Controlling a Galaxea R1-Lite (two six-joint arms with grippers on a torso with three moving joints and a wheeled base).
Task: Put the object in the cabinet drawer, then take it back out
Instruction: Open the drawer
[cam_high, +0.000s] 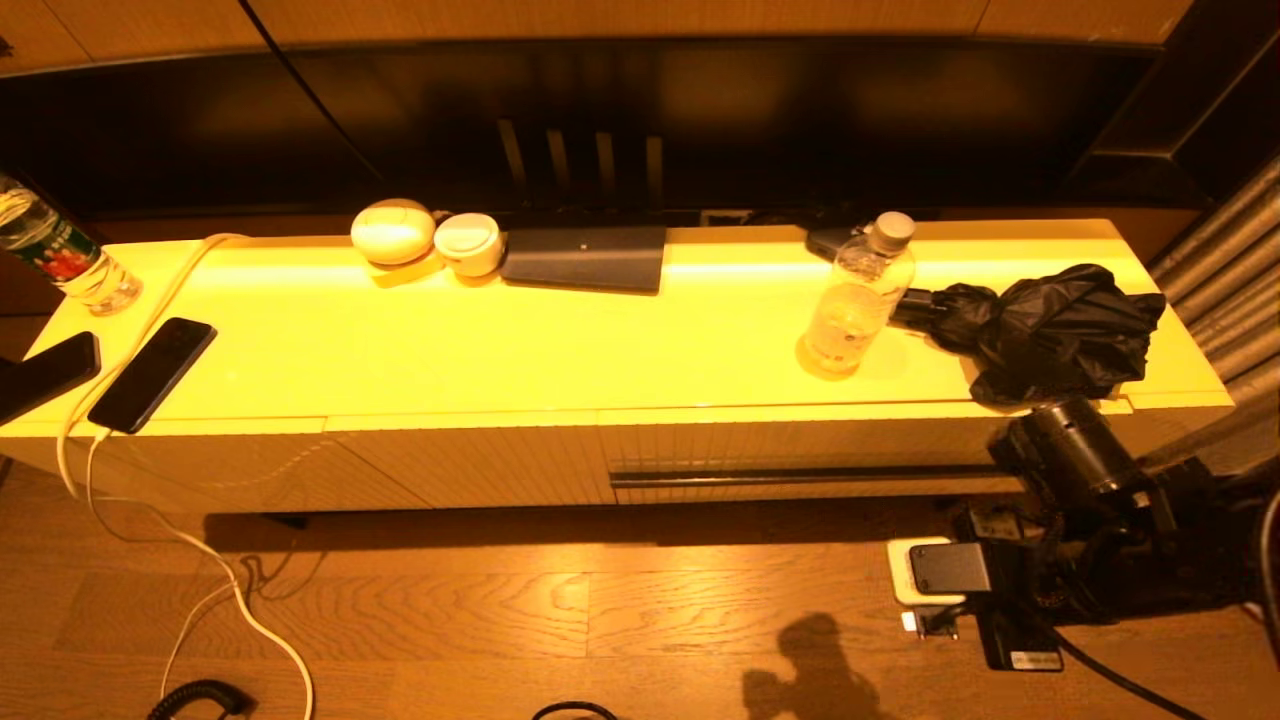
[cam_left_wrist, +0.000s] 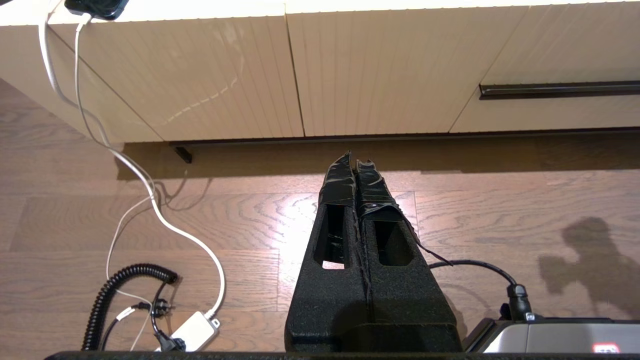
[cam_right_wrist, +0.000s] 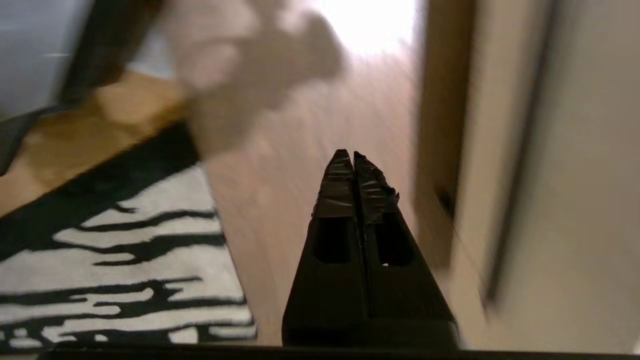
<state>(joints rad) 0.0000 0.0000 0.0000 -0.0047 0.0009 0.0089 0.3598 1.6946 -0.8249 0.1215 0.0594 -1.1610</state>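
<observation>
Warm wood flooring (cam_high: 480, 610) runs nearest, with a white cable (cam_high: 200, 560) trailing across it. Low over these boards the left gripper (cam_left_wrist: 354, 164) hangs, jaws pressed together on nothing, pointing at the cabinet's ribbed panels. Over on the right, the right gripper (cam_right_wrist: 348, 156) is also low by the cabinet's end, jaws pressed together and empty, a striped rug (cam_right_wrist: 125, 260) beside it; the right arm (cam_high: 1070, 470) sits just in front of the drawer's far end.

Next back stands the cabinet drawer (cam_high: 800, 450), fully closed, its dark handle strip (cam_high: 810, 478) running across the ribbed front. I'd judge that strip the only place to take hold: the ribs are shallow and the finish looks slick, so the fingers would have to hook the strip's edge. A wide drawer pulled from one end may rack, so gripping nearer the middle seems wiser.

Up on the tabletop (cam_high: 500, 350) above it sit a plastic bottle (cam_high: 860, 295), light, rigid and slippery, and a crumpled black umbrella (cam_high: 1060, 330), soft and awkward. Which one is meant to go in I cannot tell.
</observation>
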